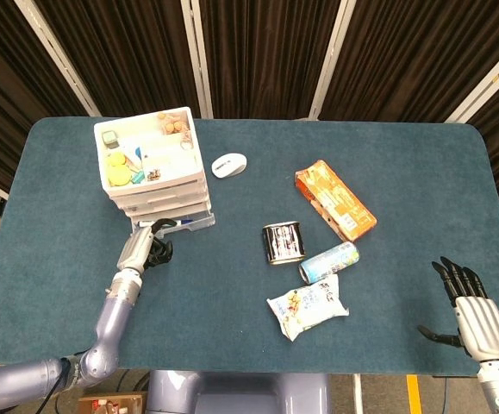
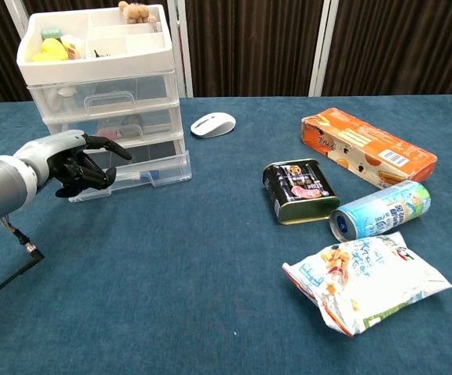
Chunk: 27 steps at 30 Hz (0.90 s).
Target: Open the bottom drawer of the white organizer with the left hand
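- dark curtains with pale uprights hang behind a table (image 1: 404, 172) covered in blue-green felt.
- white organizer (image 2: 104, 94) stands near the far left corner of the table, with an open compartment tray on top holding small items and three clear drawers stacked below.
- bottom drawer (image 2: 144, 168) juts out a little past the two drawers above it; a pen-like object lies inside.
- left hand (image 2: 73, 162) sits in front of the left part of the bottom drawer, one finger stretched toward the drawer front and the others curled in; it holds nothing, and whether it touches the drawer cannot be told.
- right hand (image 1: 471, 310) shows only in the head view, at the near right corner, fingers spread and straight, gripping nothing.
- white computer mouse (image 2: 213, 124) lies just right of the organizer.
- orange box (image 2: 368, 147) lies flat toward the right, at an angle.
- dark tin (image 2: 300, 191) lies near the table's middle.
- light-blue can (image 2: 380, 210) lies on its side just right of the tin.
- snack bag (image 2: 366, 280) lies nearest the front edge, just below the can.
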Available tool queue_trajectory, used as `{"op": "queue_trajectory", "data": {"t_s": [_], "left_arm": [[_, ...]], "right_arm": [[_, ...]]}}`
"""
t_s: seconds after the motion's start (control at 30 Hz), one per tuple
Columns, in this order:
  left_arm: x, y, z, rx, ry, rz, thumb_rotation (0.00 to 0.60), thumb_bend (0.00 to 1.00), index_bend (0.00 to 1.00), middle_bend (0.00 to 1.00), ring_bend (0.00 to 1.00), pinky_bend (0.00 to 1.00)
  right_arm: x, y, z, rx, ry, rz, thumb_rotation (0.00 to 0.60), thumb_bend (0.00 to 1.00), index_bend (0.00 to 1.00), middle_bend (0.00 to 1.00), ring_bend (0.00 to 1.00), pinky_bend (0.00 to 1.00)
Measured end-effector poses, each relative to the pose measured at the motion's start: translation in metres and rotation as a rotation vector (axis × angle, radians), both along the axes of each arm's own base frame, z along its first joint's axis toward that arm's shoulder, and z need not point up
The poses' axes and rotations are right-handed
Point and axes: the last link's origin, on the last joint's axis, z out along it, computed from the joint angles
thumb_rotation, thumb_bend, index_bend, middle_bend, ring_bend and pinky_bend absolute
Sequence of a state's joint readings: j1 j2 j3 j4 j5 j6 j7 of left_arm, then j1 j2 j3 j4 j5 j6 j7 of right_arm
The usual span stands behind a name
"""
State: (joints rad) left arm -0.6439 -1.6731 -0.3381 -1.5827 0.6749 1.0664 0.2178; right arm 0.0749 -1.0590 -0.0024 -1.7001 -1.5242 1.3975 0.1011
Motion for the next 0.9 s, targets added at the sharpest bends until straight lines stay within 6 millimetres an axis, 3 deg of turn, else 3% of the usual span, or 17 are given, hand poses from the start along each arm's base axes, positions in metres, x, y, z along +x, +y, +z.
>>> {"op": "queue_trajectory", "data": {"t_s": [0.47,0.9], "left_arm": [[-0.004,0.015,-0.005,-0.099,0.125,0.142,0.6,0.6,0.25,1.0,0.95,0.93],[0.002,0.0,-0.002,-0.156,0.075,0.135,0.6,0.6,0.28,1.0,0.95,0.93]], "right_arm": [[0.0,0.0,0.0,0.001,-0.002,-0.002,0.6,0.11,0.0,0.0,0.0,0.02],[0.0,0.0,0.0,0.001,-0.002,-0.004,0.6,0.11,0.0,0.0,0.0,0.02]]}}
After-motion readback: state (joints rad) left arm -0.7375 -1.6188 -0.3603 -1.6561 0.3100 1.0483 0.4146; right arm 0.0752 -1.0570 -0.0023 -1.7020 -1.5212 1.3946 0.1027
